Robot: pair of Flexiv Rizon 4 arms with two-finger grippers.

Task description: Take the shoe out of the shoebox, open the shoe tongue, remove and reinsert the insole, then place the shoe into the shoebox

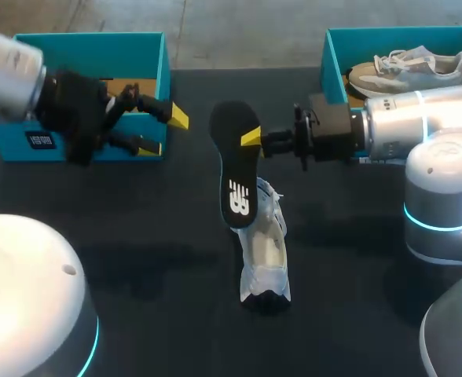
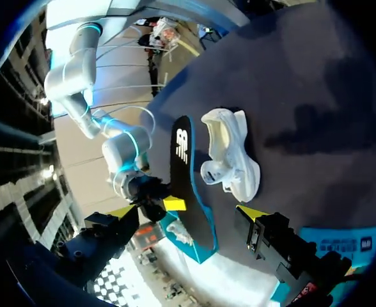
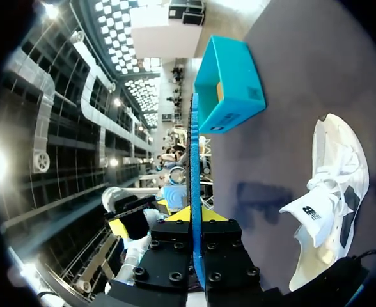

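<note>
Insole (image 1: 235, 169) pinched edge-on btwn right gripper (image 1: 251, 140) jaws.

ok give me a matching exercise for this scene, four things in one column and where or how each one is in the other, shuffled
Things:
1. insole
2. white shoe
3. grey sneaker
4. left jaws

Places or states:
A. inside the right shoebox
B. open, holding nothing, by the left shoebox
C. lying on the table
D. clamped in the right jaws

Pairs: 1-D, 2-C, 3-A, 4-B
</note>
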